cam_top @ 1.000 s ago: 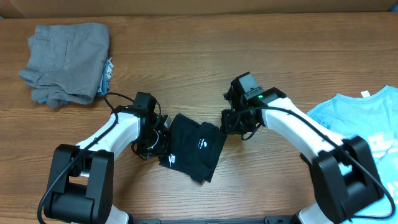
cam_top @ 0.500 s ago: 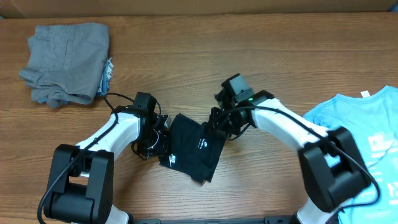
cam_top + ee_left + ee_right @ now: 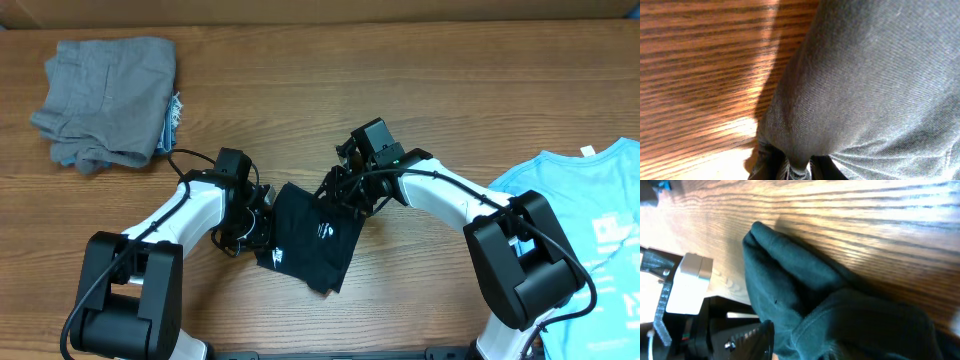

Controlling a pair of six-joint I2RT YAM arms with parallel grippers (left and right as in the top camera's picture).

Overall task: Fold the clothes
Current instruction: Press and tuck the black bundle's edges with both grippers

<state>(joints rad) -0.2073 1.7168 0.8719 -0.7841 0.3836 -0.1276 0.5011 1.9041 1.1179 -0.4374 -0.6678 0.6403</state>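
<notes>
Left hand [image 3: 795,169] pinches the black T-shirt [image 3: 308,242], nearly closed.

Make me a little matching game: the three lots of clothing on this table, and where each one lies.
Things:
1. black T-shirt
2. light blue T-shirt
3. grey folded garments

Places:
a. far left corner of the table
b. centre, nearer the front edge
c. right edge, partly cut off by the picture

Pairs: 1-b; 2-c; 3-a
</notes>
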